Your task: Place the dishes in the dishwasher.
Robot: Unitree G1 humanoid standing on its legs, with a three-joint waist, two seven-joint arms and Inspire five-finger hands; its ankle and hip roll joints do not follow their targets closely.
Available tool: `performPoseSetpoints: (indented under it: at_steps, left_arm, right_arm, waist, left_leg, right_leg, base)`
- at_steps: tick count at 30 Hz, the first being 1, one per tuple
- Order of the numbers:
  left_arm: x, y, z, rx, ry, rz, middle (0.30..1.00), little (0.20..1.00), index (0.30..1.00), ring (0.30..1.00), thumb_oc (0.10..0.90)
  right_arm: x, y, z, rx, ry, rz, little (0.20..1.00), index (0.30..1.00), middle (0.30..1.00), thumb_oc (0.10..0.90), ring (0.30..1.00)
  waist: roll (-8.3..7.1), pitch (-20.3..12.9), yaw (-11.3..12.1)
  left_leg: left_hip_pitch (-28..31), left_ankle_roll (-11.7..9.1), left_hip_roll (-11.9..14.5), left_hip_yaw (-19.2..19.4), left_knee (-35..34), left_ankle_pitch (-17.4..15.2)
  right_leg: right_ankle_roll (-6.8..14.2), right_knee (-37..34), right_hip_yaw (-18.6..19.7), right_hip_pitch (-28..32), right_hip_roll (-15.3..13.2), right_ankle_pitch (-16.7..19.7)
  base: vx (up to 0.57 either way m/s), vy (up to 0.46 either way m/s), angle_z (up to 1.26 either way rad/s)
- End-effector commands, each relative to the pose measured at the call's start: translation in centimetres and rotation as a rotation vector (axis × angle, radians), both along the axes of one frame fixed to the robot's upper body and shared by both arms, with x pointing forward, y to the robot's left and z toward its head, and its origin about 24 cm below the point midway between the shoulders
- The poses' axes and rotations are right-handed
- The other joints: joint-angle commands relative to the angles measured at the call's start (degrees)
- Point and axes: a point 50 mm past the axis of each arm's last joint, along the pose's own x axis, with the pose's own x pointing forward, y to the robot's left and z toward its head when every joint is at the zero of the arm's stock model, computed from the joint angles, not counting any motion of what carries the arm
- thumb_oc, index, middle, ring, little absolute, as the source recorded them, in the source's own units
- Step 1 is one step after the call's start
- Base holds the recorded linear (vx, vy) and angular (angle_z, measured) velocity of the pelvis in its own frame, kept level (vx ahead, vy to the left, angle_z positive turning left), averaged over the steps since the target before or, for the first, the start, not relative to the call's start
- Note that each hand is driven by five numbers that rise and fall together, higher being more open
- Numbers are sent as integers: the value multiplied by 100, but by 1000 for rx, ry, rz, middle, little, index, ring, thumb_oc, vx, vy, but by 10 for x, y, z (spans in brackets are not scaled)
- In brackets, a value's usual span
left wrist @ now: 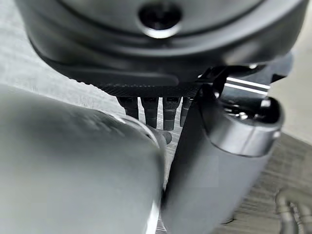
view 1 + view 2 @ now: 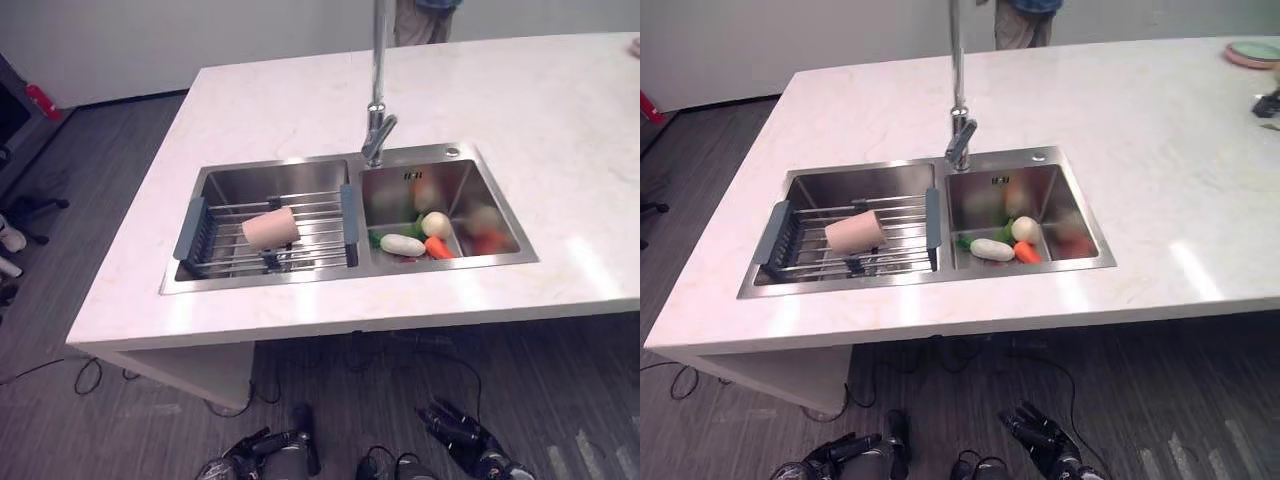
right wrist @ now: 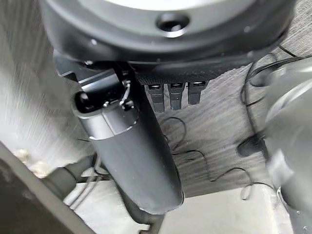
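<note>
Lying: cup on sink rack.

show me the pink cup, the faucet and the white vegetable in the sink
pink cup (image 2: 270,228), left eye view, on the middle of its side as it lies on the rack
faucet (image 2: 377,125), left eye view, on its lower stem
white vegetable (image 2: 402,244), left eye view, on the middle of its body

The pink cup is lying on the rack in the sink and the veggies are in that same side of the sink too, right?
Not quite. The pink cup does lie on its side on the rack in the sink's left basin, but the vegetables are in the other basin, right of the faucet. The left eye view shows this.
</note>
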Motion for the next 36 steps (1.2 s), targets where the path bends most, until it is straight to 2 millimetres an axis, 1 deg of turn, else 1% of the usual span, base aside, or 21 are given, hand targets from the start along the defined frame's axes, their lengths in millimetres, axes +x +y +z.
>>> performPoseSetpoints:
  at_steps: [1,4,7,13,15,16,18,21,22,24,25,27,28,29,30,31,32,33,34,35,36]
  left_arm:
    - [-39,2,-9,37,117,-6,900,900,900,900,800]
    - [-34,4,-7,35,96,45,900,900,900,900,800]
    - [-31,4,-7,8,67,152,900,900,900,900,800]
    - [-36,14,-6,29,63,248,900,900,900,900,800]
    - [-39,23,-5,81,53,348,900,900,900,900,800]
    - [-39,23,-5,81,53,348,900,900,900,900,800]
    - [-42,36,-3,125,24,473,900,900,900,900,800]
    - [-40,58,5,235,-57,535,900,900,900,900,800]
    - [-36,80,16,334,-130,580,900,900,900,900,800]
    - [-33,95,25,399,-183,590,900,900,900,900,800]
    - [-28,119,40,516,-246,563,900,900,900,900,800]
    - [-23,144,60,669,-298,541,900,900,900,900,800]
    - [-20,173,85,833,-345,523,900,900,900,900,800]
    - [-19,181,94,889,-359,514,900,900,900,900,800]
    - [-14,211,129,1068,-420,498,900,900,900,900,800]
    - [-12,234,162,1204,-480,489,900,900,900,900,800]
    - [-10,245,184,1292,-532,478,900,900,900,900,800]
    - [-10,248,189,1307,-540,476,900,900,900,900,800]
    - [-4,266,241,1465,-696,435,900,900,900,900,800]
    - [-2,268,251,1498,-731,422,900,900,900,900,800]
    - [7,270,288,1573,-897,386,900,900,900,900,800]
  right_arm:
    - [22,2,9,11,-105,-49,900,900,900,800,900]
    - [17,5,5,-1,-69,-34,900,900,900,800,900]
    - [10,5,-1,-17,-24,-36,900,900,900,800,900]
    - [2,2,-3,-26,-8,-57,900,900,900,800,900]
    - [-1,0,-4,-37,-1,-55,900,900,900,800,900]
    - [-1,0,-4,-37,-1,-55,900,900,900,800,900]
    - [-1,-2,-4,-45,9,-49,900,900,900,800,900]
    - [-2,-7,-3,-57,19,-54,900,900,900,800,900]
    - [-3,-14,-1,-70,26,-57,900,900,900,800,900]
    - [-5,-19,0,-79,31,-62,900,900,900,800,900]
    - [-7,-26,2,-87,37,-69,900,900,900,800,900]
    - [-10,-31,3,-91,41,-60,900,900,900,800,900]
    - [-11,-34,4,-104,45,-38,900,900,900,800,900]
    - [-12,-34,4,-107,45,-33,900,900,900,800,900]
    - [-14,-36,4,-112,46,-36,900,900,900,800,900]
    - [-17,-37,3,-109,46,-57,900,900,900,800,900]
    - [-18,-39,4,-108,48,-73,900,900,900,800,900]
    - [-19,-38,3,-107,48,-74,900,900,900,800,900]
    - [-21,-40,3,-107,56,-86,900,900,900,800,900]
    - [-21,-40,3,-107,57,-85,900,900,900,800,900]
    - [-23,-39,2,-110,63,-79,900,900,900,800,900]
  waist:
    - [15,30,196]
    - [19,-19,196]
    - [8,-85,241]
    - [-37,-141,290]
    - [-36,-161,305]
    - [-36,-161,305]
    - [-29,-181,342]
    - [0,-192,364]
    - [42,-192,377]
    - [78,-190,391]
    - [122,-193,411]
    - [144,-193,435]
    - [175,-193,473]
    - [179,-195,484]
    - [200,-206,539]
    - [211,-218,578]
    - [228,-226,604]
    - [224,-229,603]
    - [254,-254,633]
    - [254,-257,633]
    - [271,-274,639]
  left_leg:
    - [477,-295,108,-49,220,-726]
    - [508,-270,27,-101,220,-796]
    - [532,-226,-58,-140,220,-895]
    - [581,-170,-144,-168,220,-1018]
    - [603,-170,-166,-172,220,-1051]
    - [603,-170,-166,-172,220,-1051]
    - [610,-170,-189,-193,220,-1077]
    - [621,-170,-237,-239,220,-1112]
    - [607,-171,-275,-281,220,-1122]
    - [599,-172,-295,-309,220,-1118]
    - [592,-172,-315,-334,220,-1114]
    - [579,-159,-339,-364,220,-1119]
    - [561,-140,-370,-405,220,-1124]
    - [557,-133,-378,-415,220,-1126]
    - [551,-104,-407,-464,220,-1134]
    - [552,-75,-435,-509,220,-1147]
    - [551,-65,-449,-531,220,-1150]
    - [551,-63,-452,-535,220,-1151]
    - [557,-48,-475,-570,220,-1160]
    - [559,-46,-477,-572,220,-1162]
    - [566,-40,-482,-578,220,-1170]
  right_leg:
    - [464,-582,-31,433,-382,-103]
    - [479,-582,0,386,-385,-80]
    - [493,-582,-12,318,-403,-68]
    - [483,-582,-43,332,-373,-103]
    - [485,-582,-59,348,-386,-124]
    - [485,-582,-59,348,-386,-124]
    - [481,-582,-90,355,-414,-141]
    - [481,-582,-97,357,-430,-163]
    - [484,-582,-96,346,-449,-179]
    - [487,-582,-99,344,-461,-185]
    - [492,-582,-100,339,-479,-188]
    - [497,-582,-107,326,-492,-189]
    - [498,-582,-107,316,-496,-193]
    - [499,-582,-105,313,-496,-193]
    - [504,-582,-99,310,-490,-193]
    - [512,-582,-95,319,-482,-199]
    - [517,-582,-91,323,-474,-197]
    - [518,-582,-90,324,-474,-198]
    - [529,-582,-77,335,-457,-192]
    - [530,-582,-74,337,-455,-191]
    - [532,-582,-66,341,-450,-185]
  base:
    - [45,110,-21]
    - [37,96,24]
    - [22,59,28]
    - [30,11,13]
    - [43,24,10]
    - [35,31,3]
    - [21,15,-1]
    - [19,30,2]
    - [16,75,5]
    - [11,80,3]
    - [3,72,5]
    - [-5,52,7]
    - [-6,28,5]
    - [0,0,0]
    - [14,-14,5]
    - [20,-23,6]
    - [18,-17,11]
    - [25,-16,7]
    - [22,-11,4]
    - [34,-13,1]
    - [52,-13,7]
